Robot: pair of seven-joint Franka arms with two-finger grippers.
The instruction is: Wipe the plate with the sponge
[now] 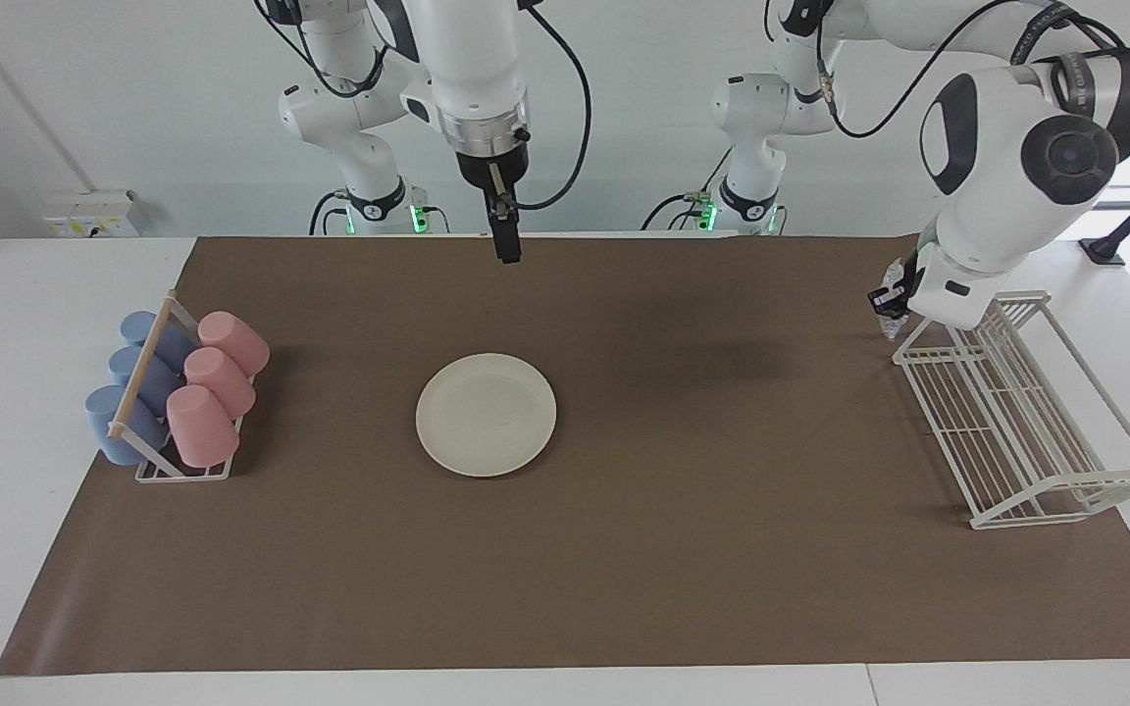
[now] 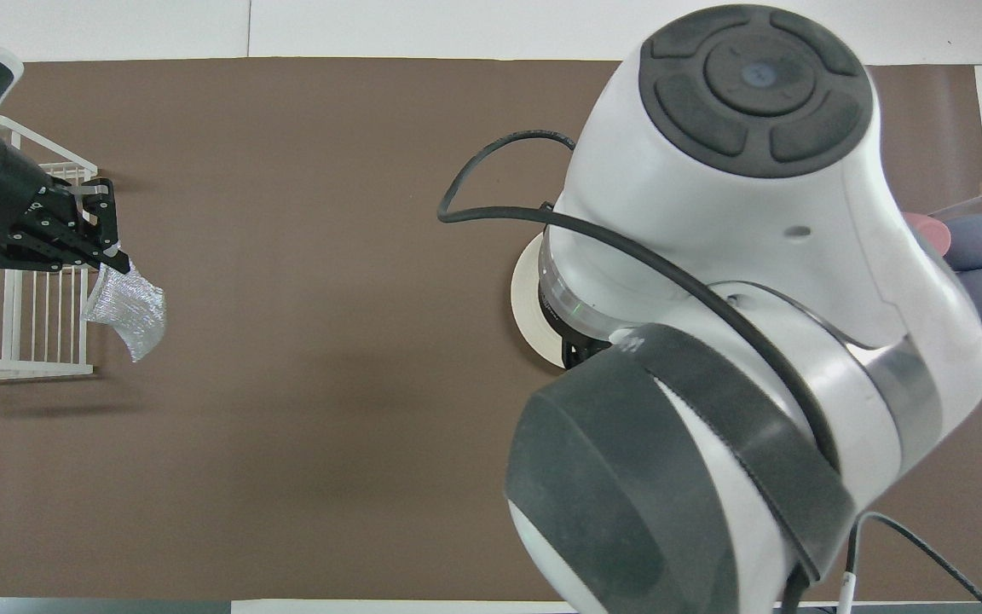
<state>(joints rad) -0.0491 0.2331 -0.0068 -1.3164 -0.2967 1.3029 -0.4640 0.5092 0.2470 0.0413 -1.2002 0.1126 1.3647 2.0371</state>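
The cream-white plate [image 1: 486, 415] lies flat on the brown mat near the table's middle. From above, only a sliver of the plate [image 2: 528, 307] shows under the right arm. My right gripper [image 1: 506, 247] hangs high above the table, pointing down, open, with nothing in it. In the overhead view it is hidden under its own arm. My left gripper [image 1: 889, 297] [image 2: 109, 256] is up in the air, just off the wire rack's corner. It is shut on the glittery silvery sponge [image 2: 128, 312] [image 1: 884, 316], which dangles from its fingertips.
A white wire rack [image 1: 1016, 431] [image 2: 14, 341] stands at the left arm's end of the mat. A small rack of blue and pink cups [image 1: 178, 387] [image 2: 981, 264] lying on their sides stands at the right arm's end.
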